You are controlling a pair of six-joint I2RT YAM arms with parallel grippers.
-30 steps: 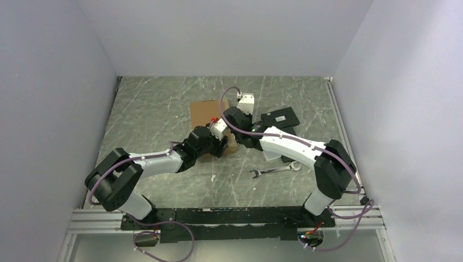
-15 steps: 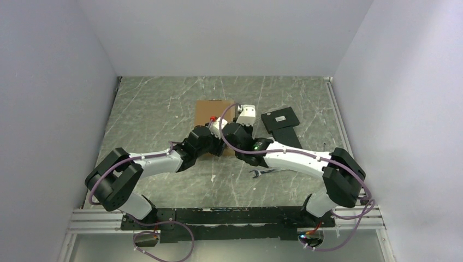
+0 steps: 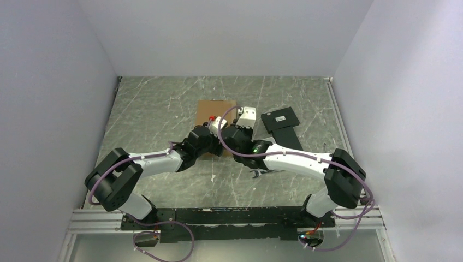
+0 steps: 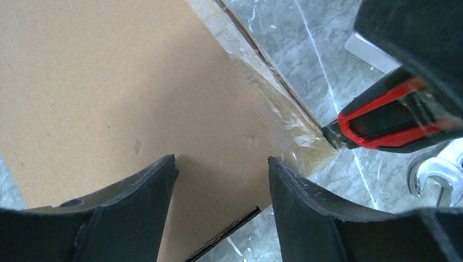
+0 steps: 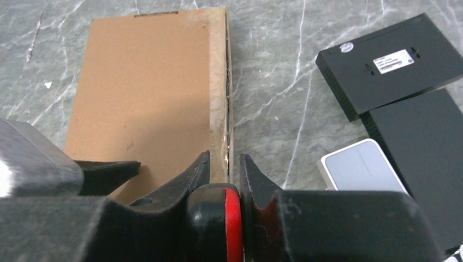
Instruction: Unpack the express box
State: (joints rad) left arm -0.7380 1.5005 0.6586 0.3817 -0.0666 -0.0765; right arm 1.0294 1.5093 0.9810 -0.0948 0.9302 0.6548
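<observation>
The left claw (image 4: 221, 164) is spread and grips nothing, its fingertips over the near corner of the express box (image 5: 142, 93) lid. The right claw (image 5: 225, 158) pinches a red-and-black utility knife (image 4: 382, 117), tip at the box's taped edge. The box lies flat on the table (image 3: 153, 103).

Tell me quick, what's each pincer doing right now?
Left pincer: open, holding nothing, over the express box.
Right pincer: closed on a red-and-black knife.

Table (image 3: 153, 109): express box (image 5: 147, 93), black boxes (image 3: 279, 119), wrench (image 4: 430, 173)
</observation>
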